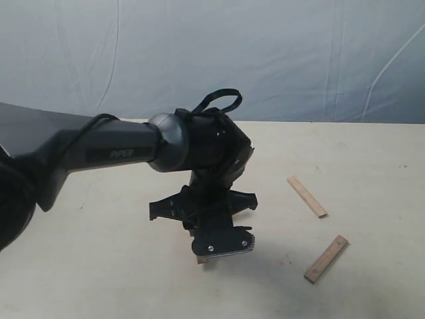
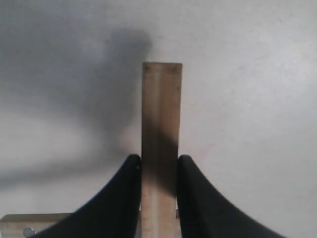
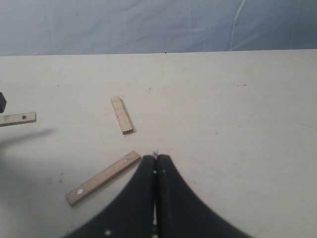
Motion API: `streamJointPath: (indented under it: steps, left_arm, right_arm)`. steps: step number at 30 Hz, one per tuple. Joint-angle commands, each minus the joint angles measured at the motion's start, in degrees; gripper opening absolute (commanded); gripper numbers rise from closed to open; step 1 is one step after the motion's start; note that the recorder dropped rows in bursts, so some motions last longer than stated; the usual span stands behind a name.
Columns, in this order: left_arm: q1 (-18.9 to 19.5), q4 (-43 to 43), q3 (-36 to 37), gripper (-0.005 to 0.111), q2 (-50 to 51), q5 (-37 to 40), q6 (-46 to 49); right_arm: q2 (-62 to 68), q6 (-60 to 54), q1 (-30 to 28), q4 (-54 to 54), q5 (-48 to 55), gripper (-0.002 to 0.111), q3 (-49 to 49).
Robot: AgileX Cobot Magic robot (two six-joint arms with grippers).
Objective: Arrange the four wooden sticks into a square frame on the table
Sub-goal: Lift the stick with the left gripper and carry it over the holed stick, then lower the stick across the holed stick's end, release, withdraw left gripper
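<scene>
My left gripper (image 2: 159,161) is shut on a wooden stick (image 2: 161,109), its black fingers (image 2: 124,198) pressing both long edges. A second stick (image 2: 29,225) lies crosswise under it. In the exterior view this gripper (image 1: 222,244) points down at the table (image 1: 99,266) and only a stick tip (image 1: 201,260) shows below it. Two more sticks (image 1: 307,197) (image 1: 326,258) lie apart to the right. The right wrist view shows those two sticks (image 3: 122,115) (image 3: 103,177) and a third stick's end (image 3: 17,118). My right gripper (image 3: 157,157) is shut and empty above the table.
A blue-grey cloth backdrop (image 1: 265,53) hangs behind the table's far edge. The left arm's dark body (image 1: 119,149) stretches across the left half of the exterior view. The right arm does not show in the exterior view.
</scene>
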Motion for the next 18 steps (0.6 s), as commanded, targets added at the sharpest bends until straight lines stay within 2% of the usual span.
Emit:
streamJointPath:
  steps: [1, 7, 10, 17, 18]
  left_arm:
    - [0.3, 3.4, -0.1, 0.004, 1.6, -1.3, 3.4]
    - [1.0, 4.4, -0.1, 0.017, 3.4, -2.3, 3.4]
    - [1.1, 4.7, -0.1, 0.031, 3.4, -2.3, 3.4]
    - [1.1, 5.1, -0.1, 0.072, 1.5, -2.5, 2.8]
    - [1.1, 5.3, -0.1, 0.073, 0.9, -2.5, 2.7]
  right_arm:
    - [-0.4, 0.1, 0.3, 0.2, -0.4, -0.001, 0.3]
    - [-0.4, 0.1, 0.3, 0.2, -0.4, -0.001, 0.3]
    - [-0.4, 0.1, 0.3, 0.2, -0.4, -0.001, 0.3]
    - [-0.4, 0.1, 0.3, 0.2, -0.3, -0.001, 0.3]
    - [-0.4, 0.1, 0.3, 0.2, -0.3, -0.001, 0.3]
